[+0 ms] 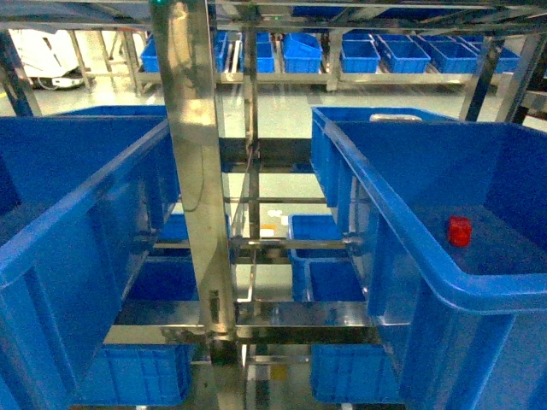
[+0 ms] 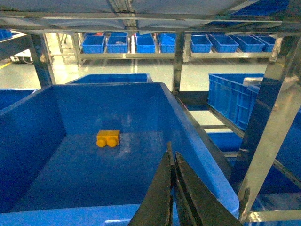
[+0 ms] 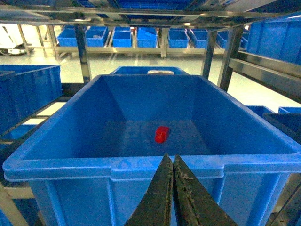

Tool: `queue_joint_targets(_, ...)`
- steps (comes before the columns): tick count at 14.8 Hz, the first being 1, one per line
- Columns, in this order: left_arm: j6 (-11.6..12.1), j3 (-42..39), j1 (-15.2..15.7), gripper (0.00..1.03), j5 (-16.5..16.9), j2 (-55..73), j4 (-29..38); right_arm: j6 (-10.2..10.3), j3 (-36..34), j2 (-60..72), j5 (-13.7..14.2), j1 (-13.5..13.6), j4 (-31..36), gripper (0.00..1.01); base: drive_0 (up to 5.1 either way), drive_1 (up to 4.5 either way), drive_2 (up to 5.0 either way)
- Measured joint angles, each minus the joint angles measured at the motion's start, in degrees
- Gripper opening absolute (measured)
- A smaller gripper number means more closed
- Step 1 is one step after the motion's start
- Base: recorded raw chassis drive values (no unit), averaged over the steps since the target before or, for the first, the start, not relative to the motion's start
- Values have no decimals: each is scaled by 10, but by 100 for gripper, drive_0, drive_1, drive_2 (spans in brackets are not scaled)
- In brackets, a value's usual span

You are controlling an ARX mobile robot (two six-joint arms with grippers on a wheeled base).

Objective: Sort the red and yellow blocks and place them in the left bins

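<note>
The right fingers (image 3: 172,188) are pressed together with nothing between them, poised just outside the near wall of the right bin (image 3: 155,165). The left fingers (image 2: 173,188) are likewise closed and empty, hanging over the near right corner of the left bin (image 2: 28,141).

A red block (image 3: 162,134) lies on the floor of the right bin, near the middle and apart from every wall. A yellow block (image 2: 108,138) already lies on the floor of the left bin, so the red one looks like the piece left to move.

To do that well, I would spread the right fingers before they cross the rim, lift over the near wall rather than scrape it, and come down straight onto the block so both fingers meet its flat sides. The carry must then clear the steel post (image 1: 198,171) standing between the bins, which is the likeliest thing to clip.
</note>
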Motion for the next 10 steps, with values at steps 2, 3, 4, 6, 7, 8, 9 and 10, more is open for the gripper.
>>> queue_joint_targets(2, 0, -15, 0, 2, 0, -48, -31, 0, -17, -43, 0, 0, -8, 2, 0, 0, 0)
queue_joint_targets(3, 0, -34, 0, 2, 0, -88, -46, 0, -41, -72, 0, 0, -4, 2, 0, 0, 0)
queue_joint_targets(4, 0, -34, 0, 2, 0, -124, -80, 0, -41, -71, 1, 0, -7, 2, 0, 0, 0)
queue_joint_targets(6, -1, -34, 0, 4, 0, -141, -96, -1, -42, -71, 0, 0, -7, 7, 0, 0, 0)
queue_joint_targets(7, -1, -34, 0, 9, 0, -142, -96, -1, -42, -71, 1, 0, -7, 12, 0, 0, 0)
queue_joint_targets(8, -1, -34, 0, 14, 0, -142, -95, -1, -41, -71, 1, 0, -7, 18, 0, 0, 0)
queue_joint_targets(9, -1, -34, 0, 18, 0, -142, -95, -1, -42, -71, 0, 0, -6, 20, 0, 0, 0)
queue_joint_targets(10, -1, -34, 0, 22, 0, -142, -95, -1, -42, -71, 0, 0, -6, 25, 0, 0, 0)
